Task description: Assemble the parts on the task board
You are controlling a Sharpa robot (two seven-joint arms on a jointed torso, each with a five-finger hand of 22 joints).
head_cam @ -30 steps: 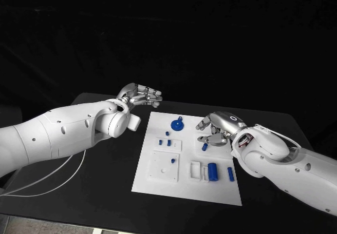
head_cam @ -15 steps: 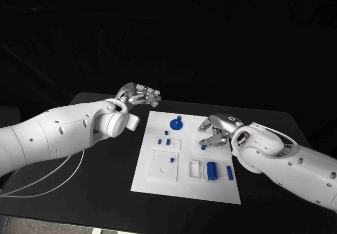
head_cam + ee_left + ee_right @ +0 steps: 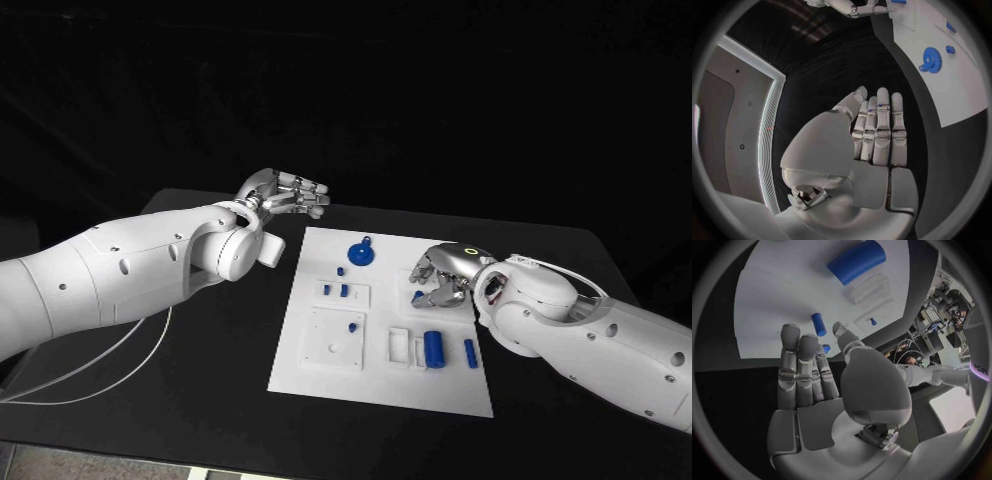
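Observation:
The white task board (image 3: 378, 375) lies mid-table and shows again as the task board (image 3: 954, 95) and the task board (image 3: 786, 295). On it are a blue gear (image 3: 364, 256), also seen as the gear (image 3: 931, 59), a large blue cylinder (image 3: 434, 350) (large cylinder (image 3: 856, 261)) and a thin blue peg (image 3: 472, 352). My right hand (image 3: 443, 276) hangs low over the board's right edge, fingers pointing down. A small blue piece (image 3: 826, 348) lies between its thumb and fingertips (image 3: 808, 341), beside a blue peg (image 3: 819, 324); I see no grip on either. My left hand (image 3: 286, 193) hovers off the board's far left corner, fingers straight, holding nothing.
Two small blue pegs (image 3: 338, 291) stand in a white block on the board's left half, with another peg (image 3: 342, 271) beyond them. A raised white block (image 3: 335, 340) and a white slot frame (image 3: 398, 348) sit nearer me. Black tabletop surrounds the board.
My right hand has slid a little toward me and lower over the board's right edge, now covering most of the small blue piece. The left hand has barely moved.

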